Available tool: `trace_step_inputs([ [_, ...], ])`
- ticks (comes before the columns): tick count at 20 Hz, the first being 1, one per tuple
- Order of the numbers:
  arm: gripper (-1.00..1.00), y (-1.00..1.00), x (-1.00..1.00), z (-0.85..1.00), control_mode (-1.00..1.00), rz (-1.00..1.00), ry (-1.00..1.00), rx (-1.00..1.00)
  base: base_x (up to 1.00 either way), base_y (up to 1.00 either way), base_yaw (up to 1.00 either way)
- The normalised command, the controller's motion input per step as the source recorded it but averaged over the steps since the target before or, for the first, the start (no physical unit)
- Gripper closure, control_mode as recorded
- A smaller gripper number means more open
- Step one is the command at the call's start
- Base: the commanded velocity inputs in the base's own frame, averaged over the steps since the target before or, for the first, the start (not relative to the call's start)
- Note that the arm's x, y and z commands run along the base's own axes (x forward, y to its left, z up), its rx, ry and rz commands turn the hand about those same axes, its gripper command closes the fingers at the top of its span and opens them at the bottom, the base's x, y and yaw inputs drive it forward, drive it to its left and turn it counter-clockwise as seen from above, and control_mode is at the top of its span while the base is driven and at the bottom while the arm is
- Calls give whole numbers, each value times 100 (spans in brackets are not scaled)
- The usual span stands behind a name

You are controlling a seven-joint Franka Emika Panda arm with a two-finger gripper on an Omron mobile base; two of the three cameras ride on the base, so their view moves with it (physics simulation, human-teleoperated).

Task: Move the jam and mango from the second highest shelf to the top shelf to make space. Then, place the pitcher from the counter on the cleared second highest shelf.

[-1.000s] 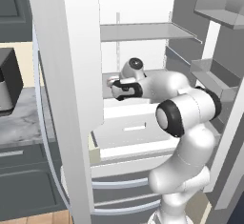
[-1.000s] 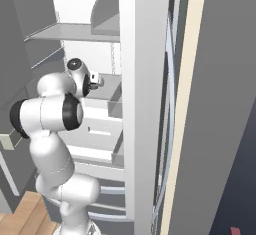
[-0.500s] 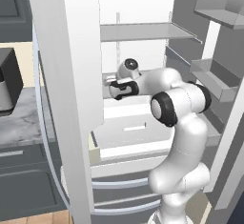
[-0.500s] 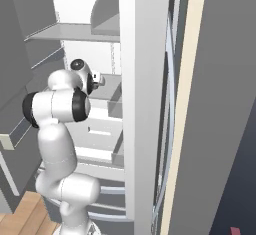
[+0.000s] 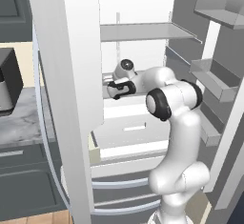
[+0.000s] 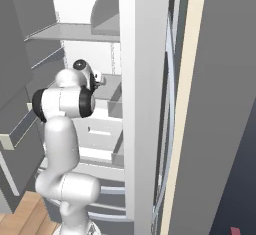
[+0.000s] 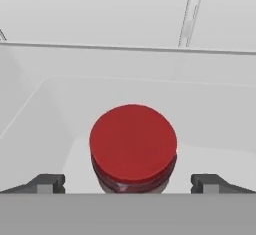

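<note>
Your gripper (image 7: pixel 128 183) has its jaws spread wide, one fingertip (image 7: pixel 47 183) on each side of the jam (image 7: pixel 133 148), not touching it. The jar sits on the fridge shelf (image 7: pixel 210 124), and you can read no label or writing on its plain red lid

We're in a kitchen: an open white fridge (image 5: pixel 71 75) with grey shelves (image 5: pixel 143 31), beside a marble counter (image 5: pixel 19 123) over dark cabinets (image 5: pixel 24 189).
</note>
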Motion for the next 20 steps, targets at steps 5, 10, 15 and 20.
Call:
trace_step_inputs([
  [5, -100, 2, 34, -12, -100, 0, 0, 0, 0, 0, 0],
  [10, -100, 0, 33, -12, -100, 0, 0, 0, 0, 0, 0],
  [15, -100, 4, 26, -14, -100, 0, 0, 0, 0, 0, 0],
  [20, 100, 4, 12, -21, -100, 0, 2, 0, 0, 0, 0],
])
